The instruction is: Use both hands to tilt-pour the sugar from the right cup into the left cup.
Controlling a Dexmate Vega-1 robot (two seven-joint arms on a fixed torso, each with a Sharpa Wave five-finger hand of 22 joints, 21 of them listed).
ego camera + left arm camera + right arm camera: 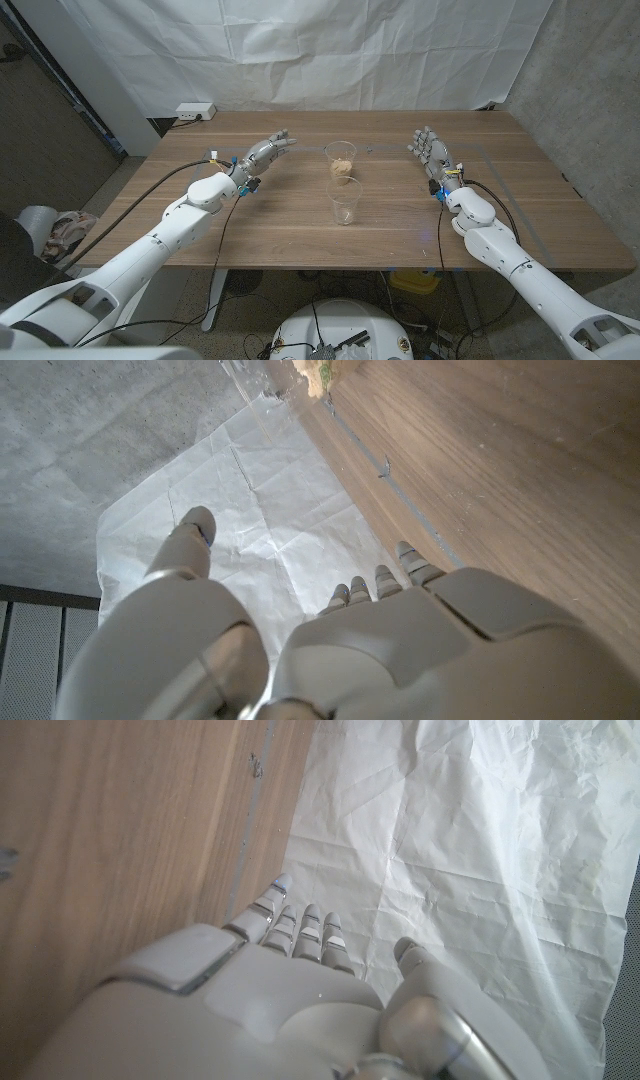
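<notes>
Two clear plastic cups stand near the middle of the wooden desk [300, 230], one behind the other: the far cup [341, 161] holds pale brown sugar, the near cup [346, 200] just in front of it looks nearly empty. Left hand [266, 154] hovers beside the far cup, fingers apart, holding nothing; right hand [428, 150] stands well apart on the other side, fingers spread upward, likewise holding nothing. Nothing lies between either hand and the cups. Behind the desk hangs a creased white sheet [300, 50] (a white power strip [195, 111] sits at its foot), against grey concrete walls.
</notes>
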